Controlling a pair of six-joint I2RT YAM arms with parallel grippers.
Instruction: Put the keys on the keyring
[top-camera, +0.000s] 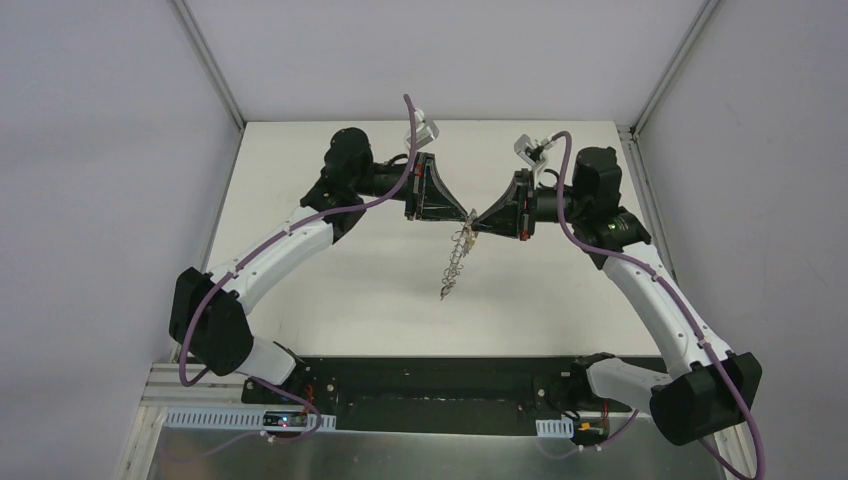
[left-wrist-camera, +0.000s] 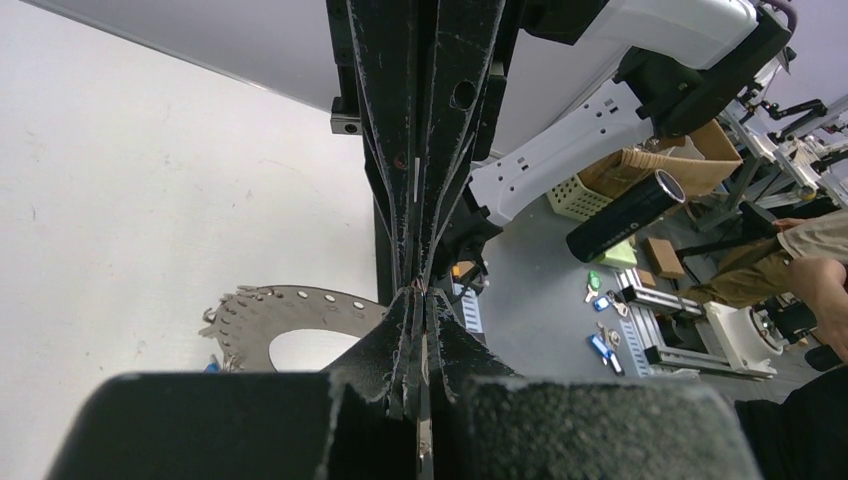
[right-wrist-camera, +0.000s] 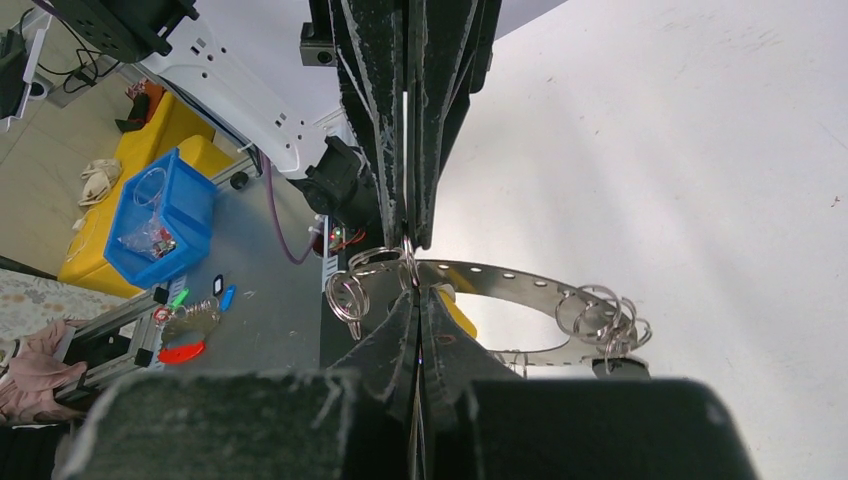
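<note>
Your left pincer (top-camera: 467, 215) and right pincer (top-camera: 479, 223) meet tip to tip above the middle of the white counter (top-camera: 340, 300), and both have their jaws pressed together. The large flat grey metal keyring (right-wrist-camera: 510, 277) hangs in the air from that meeting point, edge-on in the top view and clear of the counter. In the right wrist view its drilled band runs out to the right of the fingertips, with small wire loops (right-wrist-camera: 600, 318) bunched on the rim and another loop sitting right at the pinch. At least one pincer must be clamped on the rim there. I read the left as the carrier and the right as nipped onto the rim beside that loop, though the tips crowd too close to be sure.

The keys themselves I can't pick out with certainty — a yellow patch (right-wrist-camera: 458, 312) just behind the band may be one plastic head.

You look to be in the holding-and-positioning step, steadying the keyring between both arms. Next, hold one grip firm and free the other to fetch or thread a key — move slowly, since the hanging ring will likely swing or twist.
</note>
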